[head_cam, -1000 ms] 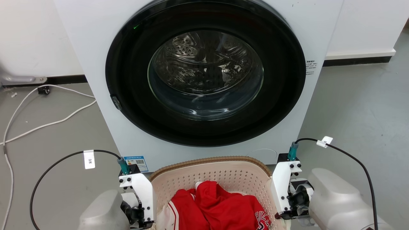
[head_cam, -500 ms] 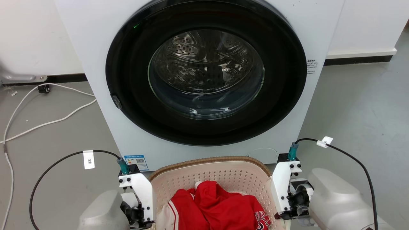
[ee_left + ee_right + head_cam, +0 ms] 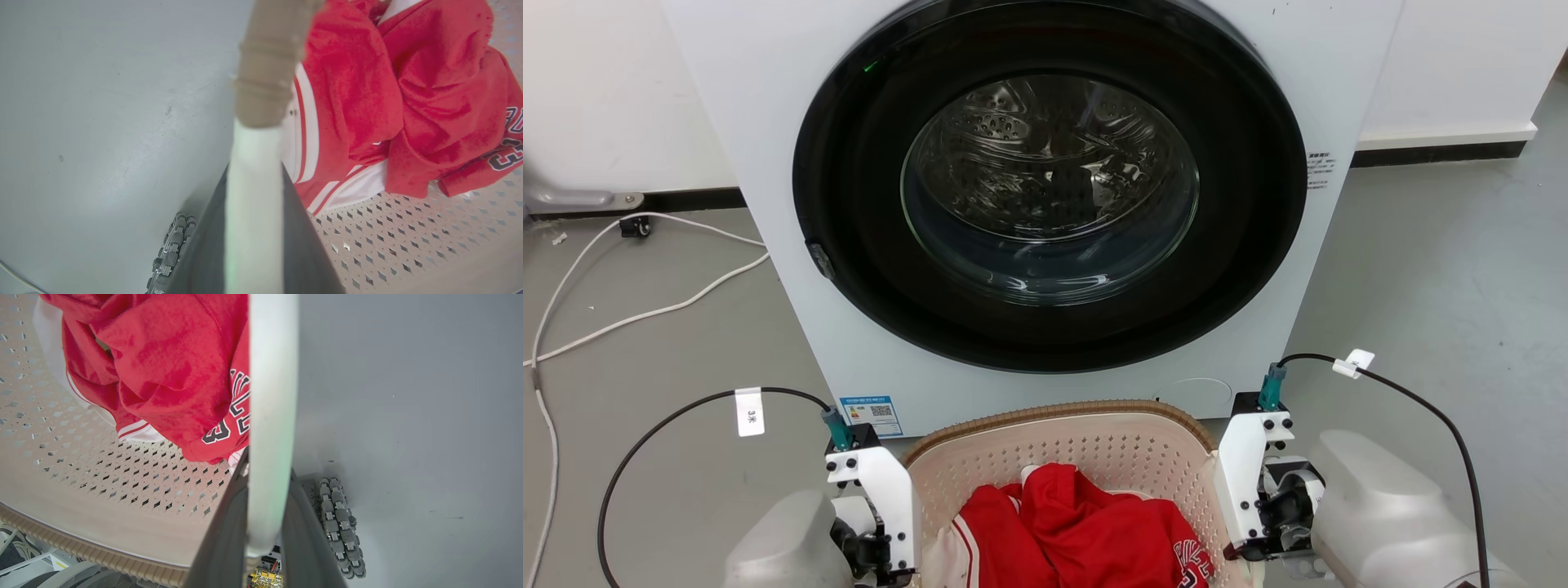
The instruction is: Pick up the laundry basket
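You see the laundry basket (image 3: 1054, 445) at 6 o'clock below the washing machine (image 3: 1045, 196), near half cut off. Left pincer (image 3: 254, 179) and right pincer (image 3: 269, 469) each pinch a white handle (image 3: 271, 375), both blurred.

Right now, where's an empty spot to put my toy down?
Bare grey floor right of the white front-loading washing machine. Left floor has white cables. The cream perforated plastic laundry basket is crowded with red clothes.
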Tool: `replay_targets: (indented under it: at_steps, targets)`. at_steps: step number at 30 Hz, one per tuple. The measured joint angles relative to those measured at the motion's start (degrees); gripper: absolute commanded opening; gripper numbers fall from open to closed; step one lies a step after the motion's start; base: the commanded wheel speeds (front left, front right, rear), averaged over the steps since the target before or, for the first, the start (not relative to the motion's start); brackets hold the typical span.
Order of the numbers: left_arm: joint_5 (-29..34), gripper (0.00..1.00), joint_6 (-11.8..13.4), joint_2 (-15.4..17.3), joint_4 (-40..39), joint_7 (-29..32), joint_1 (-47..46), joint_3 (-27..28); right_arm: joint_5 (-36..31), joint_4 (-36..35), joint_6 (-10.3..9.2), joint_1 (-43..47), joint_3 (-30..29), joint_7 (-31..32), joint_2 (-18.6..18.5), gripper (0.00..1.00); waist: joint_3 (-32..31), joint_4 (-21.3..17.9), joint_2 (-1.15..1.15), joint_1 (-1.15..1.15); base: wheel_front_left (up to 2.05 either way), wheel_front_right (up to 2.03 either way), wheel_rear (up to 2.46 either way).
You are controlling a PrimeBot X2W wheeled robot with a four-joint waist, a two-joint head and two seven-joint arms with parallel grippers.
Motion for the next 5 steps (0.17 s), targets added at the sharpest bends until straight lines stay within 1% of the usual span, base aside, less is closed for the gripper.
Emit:
replay_targets:
  at_steps: [5]
  targets:
    - [-0.07, 0.0, 0.0, -0.04, 0.0, 0.18, 0.01, -0.35, 0.0, 0.01, -0.12, 0.11, 0.0, -0.07, 0.0, 0.0, -0.2, 0.22, 0.0, 0.0, 0.0, 0.0, 0.0]
